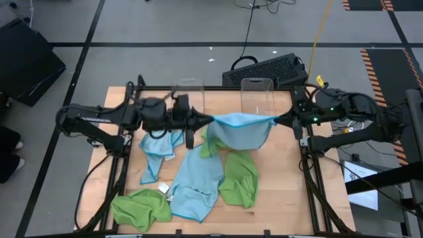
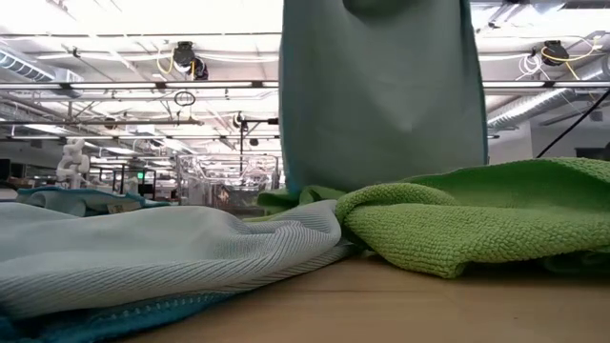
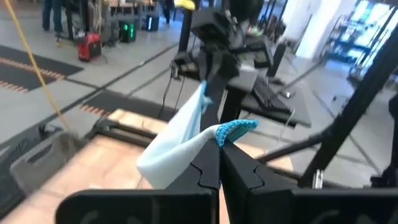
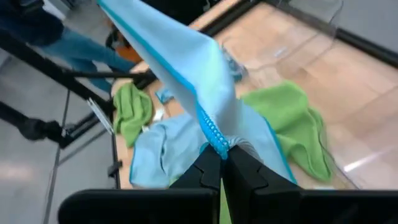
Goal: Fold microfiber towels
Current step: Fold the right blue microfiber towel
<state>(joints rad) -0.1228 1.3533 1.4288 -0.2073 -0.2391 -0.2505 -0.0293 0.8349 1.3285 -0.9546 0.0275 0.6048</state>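
Loose towels [image 2: 191, 252] lie mid-counter [image 1: 284, 192]; left gripper [image 1: 210, 121] and right gripper [image 1: 277, 121], each clamped on a corner, stretch a blue towel [image 1: 241, 131] aloft, next to be lowered flat.

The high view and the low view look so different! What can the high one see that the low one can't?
Only the high view shows both arms: the left gripper and right gripper, each shut on a top corner of the hanging light blue towel, plus two clear bins and a keyboard. Only the low view shows the ceiling lights and pipes of the room behind. Both show the hanging towel, a green towel and a flat blue towel on the table.
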